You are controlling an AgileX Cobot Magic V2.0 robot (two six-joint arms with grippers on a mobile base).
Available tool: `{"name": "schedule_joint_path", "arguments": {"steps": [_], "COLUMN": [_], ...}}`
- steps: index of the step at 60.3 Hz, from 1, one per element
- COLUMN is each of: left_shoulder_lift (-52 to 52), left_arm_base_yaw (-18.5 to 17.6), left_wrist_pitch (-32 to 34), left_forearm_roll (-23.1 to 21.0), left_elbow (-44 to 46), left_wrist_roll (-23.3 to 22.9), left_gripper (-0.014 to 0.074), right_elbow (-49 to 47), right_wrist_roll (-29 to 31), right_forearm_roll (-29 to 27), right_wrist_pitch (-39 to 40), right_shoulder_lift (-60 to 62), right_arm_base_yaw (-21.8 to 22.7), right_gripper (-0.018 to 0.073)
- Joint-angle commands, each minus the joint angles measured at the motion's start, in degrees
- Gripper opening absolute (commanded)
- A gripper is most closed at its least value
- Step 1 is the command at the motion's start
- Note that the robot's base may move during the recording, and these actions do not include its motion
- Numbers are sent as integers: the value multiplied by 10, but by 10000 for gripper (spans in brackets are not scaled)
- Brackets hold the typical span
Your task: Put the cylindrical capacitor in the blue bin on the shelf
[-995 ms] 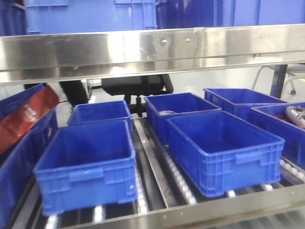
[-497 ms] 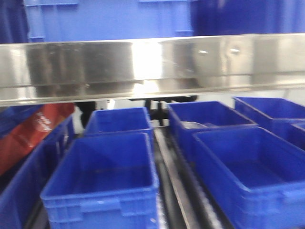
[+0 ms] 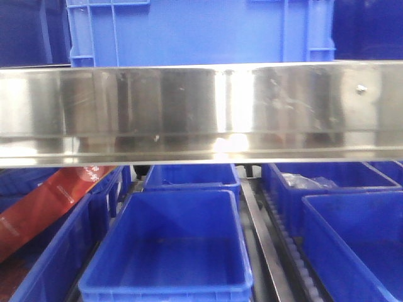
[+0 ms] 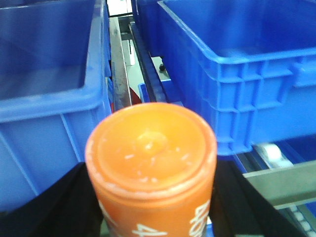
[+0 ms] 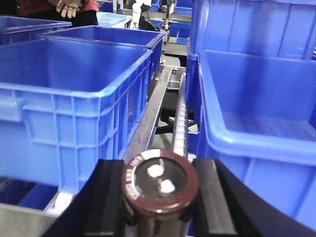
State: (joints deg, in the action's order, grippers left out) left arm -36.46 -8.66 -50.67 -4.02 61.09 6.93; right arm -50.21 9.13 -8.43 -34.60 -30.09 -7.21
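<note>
Transport step: my right hand (image 5: 160,200) grips cylindrical capacitor (image 5: 160,180), short of blue bin (image 5: 256,133) on shelf (image 3: 201,107). Left hand (image 4: 150,210) grips orange cylinder (image 4: 150,148). Next: rise over rim, release.

A white digit 4 is printed on the side of the orange cylinder (image 4: 150,158), low in the left wrist view. Further white characters at its right edge are cut off and cannot be read. Pale lettering is seen running round the rim of the cylindrical capacitor (image 5: 160,185), too blurred to be read. White print is carried by the red packet (image 3: 47,207), likewise illegible.
</note>
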Motion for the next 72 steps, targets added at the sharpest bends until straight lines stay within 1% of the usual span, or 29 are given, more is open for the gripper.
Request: {"name": "schedule_joint_path", "arguments": {"steps": [1,72], "left_shoulder_lift": [1,1], "left_arm_base_yaw": [-4,-4], "left_wrist_pitch": [11,11], "left_forearm_roll": [-1,-1], "left_elbow": [2,2], "left_wrist_roll": [-1,-1], "left_gripper": [-111,-111], "right_elbow": [-4,-4], "right_wrist_roll": [2,2], "right_forearm_roll": [4,4], "right_wrist_pitch": [16,16], "right_shoulder_lift": [1,1], "right_arm_base_yaw": [-2,-2], "right_gripper": [-162,-162]}}
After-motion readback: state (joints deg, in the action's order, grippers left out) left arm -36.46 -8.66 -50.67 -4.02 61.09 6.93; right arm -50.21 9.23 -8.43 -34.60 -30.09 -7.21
